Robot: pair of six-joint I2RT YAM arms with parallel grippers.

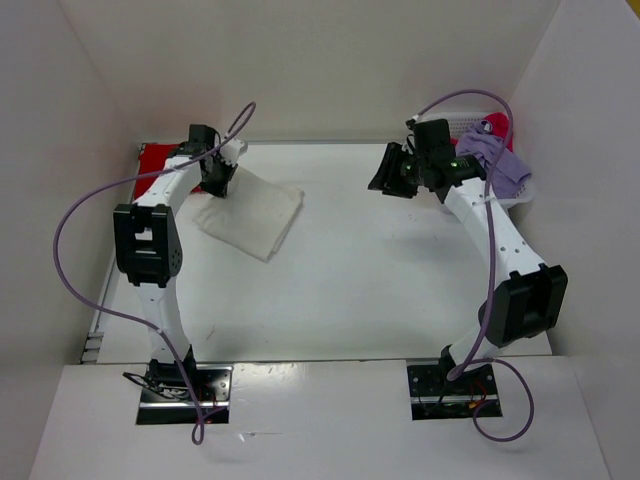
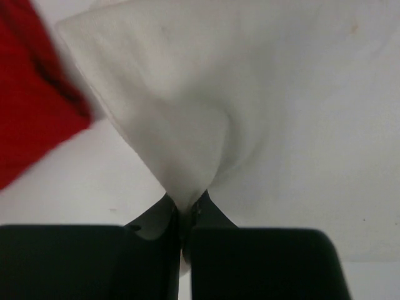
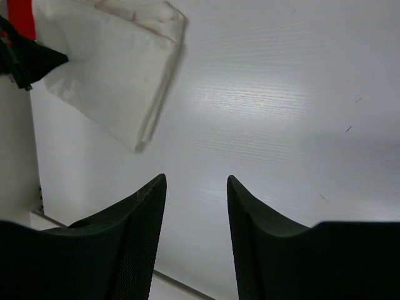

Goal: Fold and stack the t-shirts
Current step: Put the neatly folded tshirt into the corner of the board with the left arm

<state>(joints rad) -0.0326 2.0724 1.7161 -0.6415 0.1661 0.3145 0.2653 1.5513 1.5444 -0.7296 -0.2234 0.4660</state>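
While pinching the middle of an edge of the off-white t-shirt (image 2: 206,106), just beside the red t-shirt (image 1: 152,158), in tightly closed left fingers (image 2: 256,262), lift gently and carry onto the red t-shirt, probably the stack; leave half-spread, empty right fingers (image 3: 134,237) clear.

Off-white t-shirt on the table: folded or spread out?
Folded: the off-white t-shirt lies as a compact, layered rectangle, the middle of one edge pinched in the shut left pincer.

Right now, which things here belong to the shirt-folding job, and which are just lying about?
Job:
off-white t-shirt, the middle of an edge pinched by the left gripper
red t-shirt
lavender t-shirt
pinkish-red t-shirt

Just there:
white mesh basket
table
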